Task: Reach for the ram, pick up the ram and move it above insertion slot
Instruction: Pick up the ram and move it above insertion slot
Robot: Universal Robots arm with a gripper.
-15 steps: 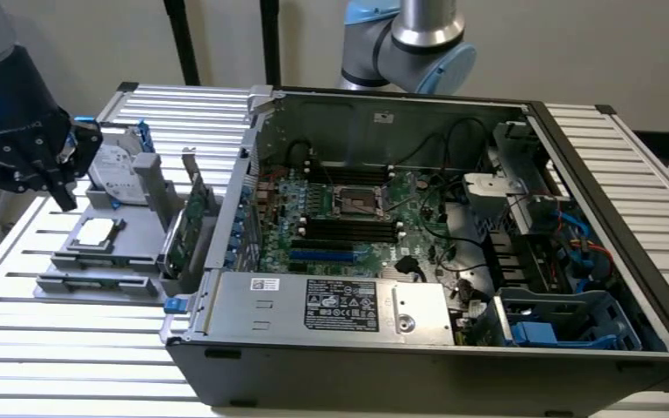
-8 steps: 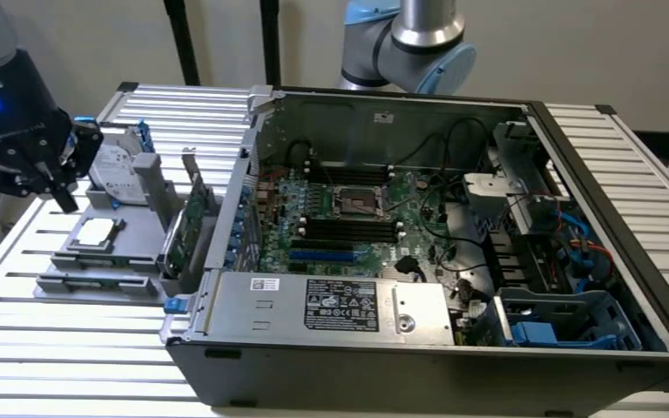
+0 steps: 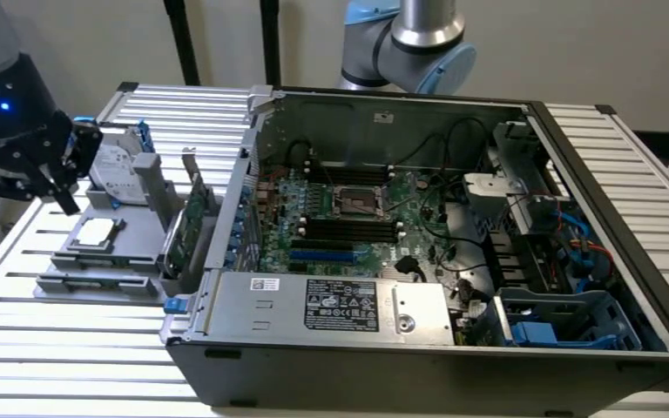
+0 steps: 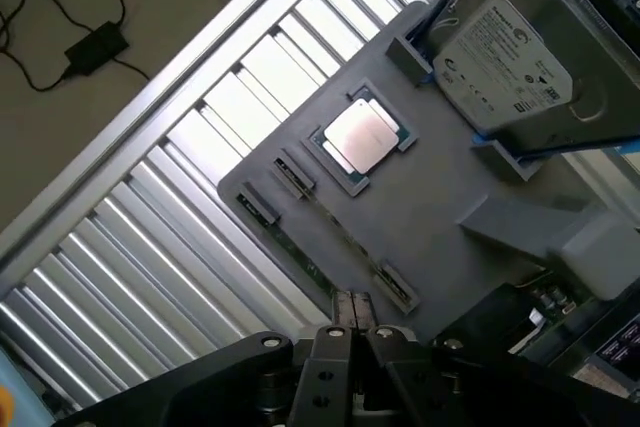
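Currently the claw [image 4: 351,309] hangs closed and empty over the ram stick [image 4: 303,255], which stands on edge along the tray's [image 4: 440,217] rim; we judge that descending closed could crack it.

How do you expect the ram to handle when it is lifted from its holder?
The ram is a thin board standing on edge in the grey holder, so it is probably stiff and light. Its narrow edge offers little grip, so it may tilt. The holder's clips might resist lifting.
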